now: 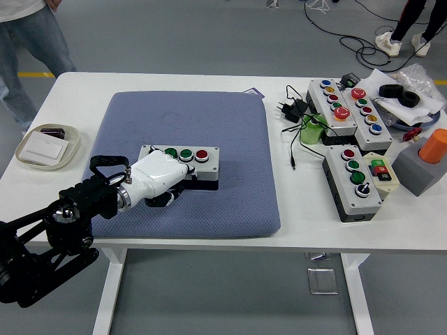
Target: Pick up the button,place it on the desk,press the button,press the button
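- Here, the left hand is white and comes in from the lower left on a black arm.
- Its fingers are wrapped around the near left end of the button box, grasping it.
- The button box is grey, with a black base, and sits over the blue-grey cushion near the cushion's middle; I cannot tell if it is touching the cushion or lifted a little.
- On top of the box two green buttons and a red button show in a row; the hand hides part of the left end.
- The cushion lies flat on the white table.
- At the left of the table sits a small tray with a white card in it.
- On the right side more button boxes lie close together, next to a black cable.
- An orange cylinder stands on a grey block at the far right.
- A person in jeans stands at the far left corner.
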Controlling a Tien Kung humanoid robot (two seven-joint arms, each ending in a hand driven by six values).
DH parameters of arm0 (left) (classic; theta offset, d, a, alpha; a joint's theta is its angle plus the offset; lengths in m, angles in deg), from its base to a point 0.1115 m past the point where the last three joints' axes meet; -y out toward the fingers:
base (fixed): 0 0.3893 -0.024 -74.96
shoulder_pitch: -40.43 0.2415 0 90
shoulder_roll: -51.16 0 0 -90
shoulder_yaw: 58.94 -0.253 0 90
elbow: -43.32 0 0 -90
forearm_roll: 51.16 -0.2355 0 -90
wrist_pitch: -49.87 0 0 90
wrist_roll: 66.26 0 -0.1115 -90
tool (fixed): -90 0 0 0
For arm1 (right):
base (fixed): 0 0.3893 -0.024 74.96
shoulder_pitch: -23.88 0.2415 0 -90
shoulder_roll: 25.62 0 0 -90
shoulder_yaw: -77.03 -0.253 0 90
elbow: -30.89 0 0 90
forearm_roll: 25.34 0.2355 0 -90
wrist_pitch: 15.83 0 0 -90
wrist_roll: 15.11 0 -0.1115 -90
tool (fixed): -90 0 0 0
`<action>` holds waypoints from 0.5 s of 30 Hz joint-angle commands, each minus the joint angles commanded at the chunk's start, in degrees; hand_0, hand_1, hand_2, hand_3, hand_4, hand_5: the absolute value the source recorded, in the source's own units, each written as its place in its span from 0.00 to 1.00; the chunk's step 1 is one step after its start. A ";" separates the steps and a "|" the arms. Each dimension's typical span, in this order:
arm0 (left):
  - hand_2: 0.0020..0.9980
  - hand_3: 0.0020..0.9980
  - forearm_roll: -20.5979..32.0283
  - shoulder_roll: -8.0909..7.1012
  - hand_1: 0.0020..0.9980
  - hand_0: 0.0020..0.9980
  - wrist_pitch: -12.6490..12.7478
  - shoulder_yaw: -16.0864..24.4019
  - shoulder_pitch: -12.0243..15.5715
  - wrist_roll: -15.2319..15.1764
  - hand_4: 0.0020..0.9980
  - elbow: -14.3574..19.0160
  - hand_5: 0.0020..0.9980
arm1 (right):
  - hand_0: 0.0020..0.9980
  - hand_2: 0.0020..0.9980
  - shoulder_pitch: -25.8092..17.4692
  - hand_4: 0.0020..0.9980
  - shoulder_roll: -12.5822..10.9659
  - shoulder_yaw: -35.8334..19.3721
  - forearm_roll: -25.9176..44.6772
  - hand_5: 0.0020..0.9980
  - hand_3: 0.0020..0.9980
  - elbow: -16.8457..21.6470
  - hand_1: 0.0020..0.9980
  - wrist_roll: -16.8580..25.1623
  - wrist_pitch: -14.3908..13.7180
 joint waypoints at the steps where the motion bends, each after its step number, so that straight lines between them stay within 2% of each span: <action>1: 0.10 0.81 -0.02 -0.29 0.03 0.12 -0.82 0.23 0.26 -0.24 0.40 0.87 0.00 | 0.63 0.54 0.05 0.28 0.00 -0.02 0.01 0.02 0.58 0.00 0.48 0.02 -0.01; 3: 0.10 0.81 -0.03 -0.43 0.03 0.12 -1.20 0.34 0.39 -0.36 0.40 1.29 0.00 | 0.63 0.54 0.07 0.28 0.00 -0.02 0.01 0.02 0.58 0.00 0.48 0.03 -0.01; 5: 0.10 0.81 -0.01 -1.14 0.03 0.12 -0.83 0.75 0.83 -0.73 0.40 3.39 0.00 | 0.63 0.54 0.09 0.28 0.00 -0.13 -0.03 0.02 0.58 0.00 0.48 0.04 0.01; 6: 0.09 0.76 0.09 -1.42 0.03 0.12 -0.51 1.13 1.01 -0.87 0.38 4.64 0.00 | 0.63 0.54 0.12 0.28 0.01 -0.29 -0.27 0.02 0.58 0.00 0.48 0.00 0.02; 10: 0.09 0.76 0.19 -2.13 0.03 0.12 -0.05 2.59 1.23 -1.14 0.38 7.57 0.00 | 0.63 0.54 0.17 0.28 -0.01 -0.35 -0.73 0.02 0.58 0.00 0.48 -0.05 0.09; 12: 0.08 0.75 0.02 -2.33 0.02 0.11 0.00 3.45 1.21 -1.11 0.34 8.44 0.00 | 0.63 0.54 0.15 0.28 -0.01 -0.30 -0.62 0.02 0.58 0.00 0.48 -0.02 0.07; 15: 0.08 0.75 -0.26 -2.26 0.02 0.11 -0.05 5.00 0.65 -0.68 0.34 8.33 0.00 | 0.63 0.54 0.15 0.28 -0.03 -0.29 -0.64 0.02 0.58 0.00 0.48 -0.04 0.07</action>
